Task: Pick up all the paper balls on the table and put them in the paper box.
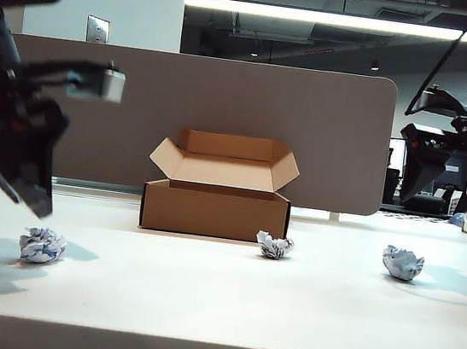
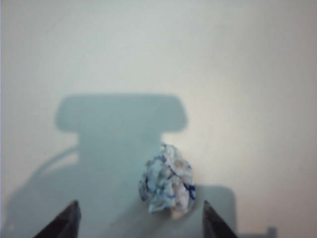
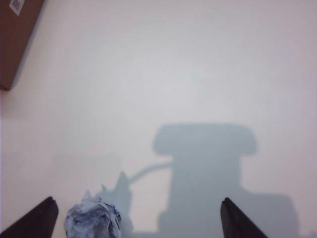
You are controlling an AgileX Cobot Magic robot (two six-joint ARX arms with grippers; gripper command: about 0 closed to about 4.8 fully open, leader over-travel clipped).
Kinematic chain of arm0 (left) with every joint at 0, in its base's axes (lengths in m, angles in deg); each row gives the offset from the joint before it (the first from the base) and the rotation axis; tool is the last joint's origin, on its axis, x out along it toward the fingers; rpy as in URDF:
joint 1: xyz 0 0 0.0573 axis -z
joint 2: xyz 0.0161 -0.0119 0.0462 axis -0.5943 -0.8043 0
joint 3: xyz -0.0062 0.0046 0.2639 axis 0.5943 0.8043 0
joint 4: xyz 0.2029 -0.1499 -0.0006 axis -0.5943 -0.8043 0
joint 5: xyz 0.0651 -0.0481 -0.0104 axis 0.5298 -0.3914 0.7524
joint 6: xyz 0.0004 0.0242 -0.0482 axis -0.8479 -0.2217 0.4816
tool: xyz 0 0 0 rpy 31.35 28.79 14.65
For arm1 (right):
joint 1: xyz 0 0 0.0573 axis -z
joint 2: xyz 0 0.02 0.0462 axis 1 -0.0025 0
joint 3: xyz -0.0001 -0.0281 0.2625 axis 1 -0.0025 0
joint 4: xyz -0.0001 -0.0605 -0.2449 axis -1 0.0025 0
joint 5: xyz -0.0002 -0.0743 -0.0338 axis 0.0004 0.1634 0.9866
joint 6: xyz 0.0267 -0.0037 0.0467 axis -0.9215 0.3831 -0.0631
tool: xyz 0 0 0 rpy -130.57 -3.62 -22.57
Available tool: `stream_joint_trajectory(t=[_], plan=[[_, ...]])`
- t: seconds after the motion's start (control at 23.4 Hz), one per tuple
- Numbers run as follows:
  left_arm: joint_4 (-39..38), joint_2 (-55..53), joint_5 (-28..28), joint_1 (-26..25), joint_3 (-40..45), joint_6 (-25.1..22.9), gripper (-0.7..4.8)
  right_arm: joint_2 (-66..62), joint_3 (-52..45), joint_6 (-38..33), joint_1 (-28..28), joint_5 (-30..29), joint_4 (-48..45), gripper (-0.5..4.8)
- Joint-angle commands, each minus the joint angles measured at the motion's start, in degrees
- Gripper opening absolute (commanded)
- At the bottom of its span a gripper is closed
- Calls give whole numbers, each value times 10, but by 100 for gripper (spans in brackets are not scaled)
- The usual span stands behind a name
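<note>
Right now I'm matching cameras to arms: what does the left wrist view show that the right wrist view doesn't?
Only the left wrist view: a paper ball lying midway between the open left tool's tips. Only the right wrist view: a corner of the paper box, and another paper ball near one tip of the open right tool. Both show bare white table with the arm's shadow.

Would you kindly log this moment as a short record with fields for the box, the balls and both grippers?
paper box: lid open, nothing seen inside, back centre of table
paper balls: three on table, namely left ball, middle ball, right ball
left gripper: open, above left ball
right gripper: open, above right ball
</note>
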Motion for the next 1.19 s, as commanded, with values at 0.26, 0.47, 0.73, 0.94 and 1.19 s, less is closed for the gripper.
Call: stream_joint_trajectory(t=[0.26, 0.47, 0.73, 0.94, 1.19], plan=[[38, -53, -8, 0, 0, 13, 302, 3, 4, -4, -1, 1, 2, 464], [53, -69, -13, 0, 0, 28, 302, 3, 4, -24, -4, -1, 5, 464], [43, -80, -14, 0, 0, 39, 301, -3, 4, -33, -26, 0, 16, 463], [33, -83, -13, 0, 0, 50, 301, -31, 4, -30, -46, 16, 20, 463], [20, -96, -12, 0, 0, 52, 301, -73, 4, -27, -47, 15, 36, 463]])
